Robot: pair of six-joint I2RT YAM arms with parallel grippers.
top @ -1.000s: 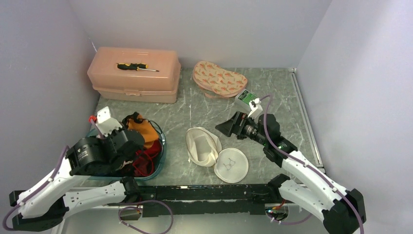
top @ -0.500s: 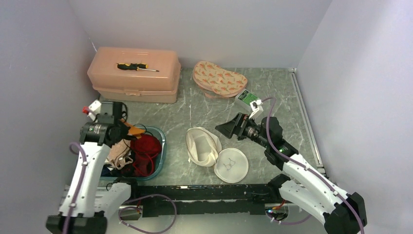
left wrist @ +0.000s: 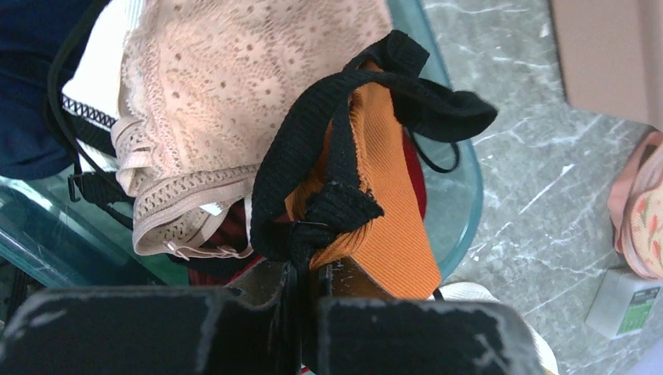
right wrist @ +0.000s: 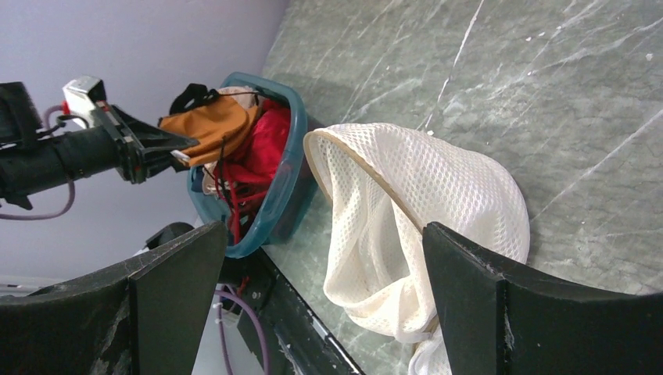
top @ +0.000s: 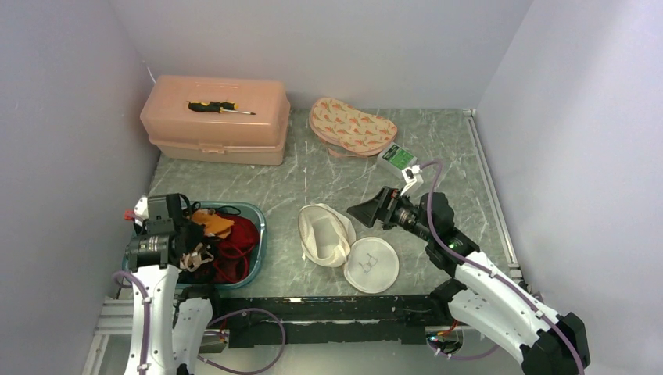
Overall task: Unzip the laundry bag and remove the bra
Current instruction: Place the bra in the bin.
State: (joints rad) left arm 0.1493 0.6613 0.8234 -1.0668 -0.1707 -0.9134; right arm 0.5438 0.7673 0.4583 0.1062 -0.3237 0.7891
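Since the bra (top: pixel 239 239) hangs orange over the teal basin (top: pixel 261 228), held in the tips of the left tool (left wrist: pixel 306 275), and the laundry bag (top: pixel 324 234) gapes open on the counter (top: pixel 438 148), both the unzipping and the removal look done. The right wrist view shows nothing orange through the bag's mesh. What remains, as I judge it, is only letting go and drawing back. The left tool is clenched on the black strap of the orange bra (left wrist: pixel 391 226), raised over the basin's heap, its arm folded steeply up from the near edge. The right tool (top: pixel 363 209) hangs spread wide and empty, aimed at the bag's mouth just ahead of it, its arm reaching low across the counter.
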